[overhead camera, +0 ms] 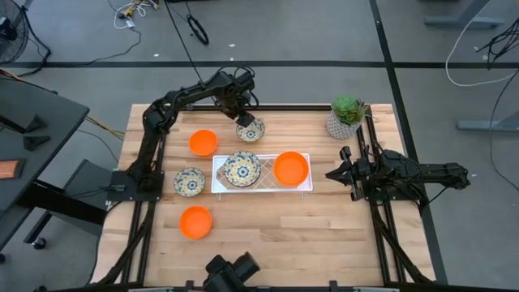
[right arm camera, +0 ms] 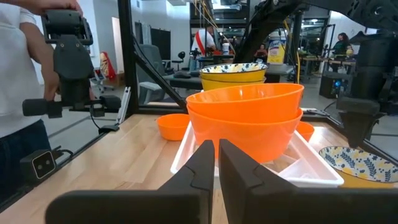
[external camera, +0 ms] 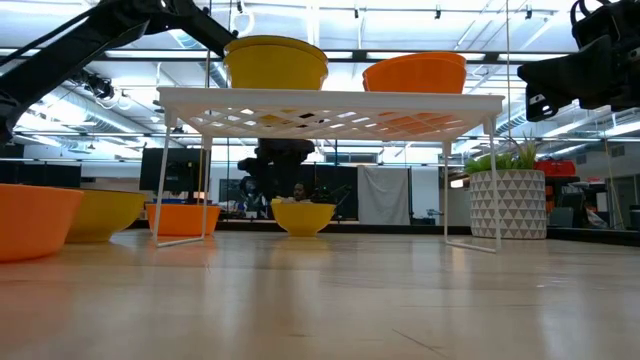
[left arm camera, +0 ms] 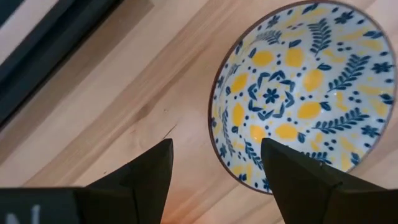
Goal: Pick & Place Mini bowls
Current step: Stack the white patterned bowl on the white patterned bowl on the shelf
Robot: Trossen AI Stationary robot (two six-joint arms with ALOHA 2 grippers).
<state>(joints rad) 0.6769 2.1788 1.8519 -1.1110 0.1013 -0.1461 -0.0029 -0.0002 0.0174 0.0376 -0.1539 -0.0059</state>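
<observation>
Bowls crowd the rack, four remain on the table; left gripper open and empty over one, right gripper shut, empty.

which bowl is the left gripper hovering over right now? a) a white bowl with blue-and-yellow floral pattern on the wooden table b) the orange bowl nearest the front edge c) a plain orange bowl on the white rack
a: the left gripper, fingers open, sits above the white floral-patterned bowl on the bare wooden table, behind the white rack.

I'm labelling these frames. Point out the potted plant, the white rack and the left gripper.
potted plant (overhead camera: 347,116), high view, leaves.
white rack (overhead camera: 219,183), high view, rim.
left gripper (left arm camera: 214,168), left wrist view, between open fingertips.
</observation>
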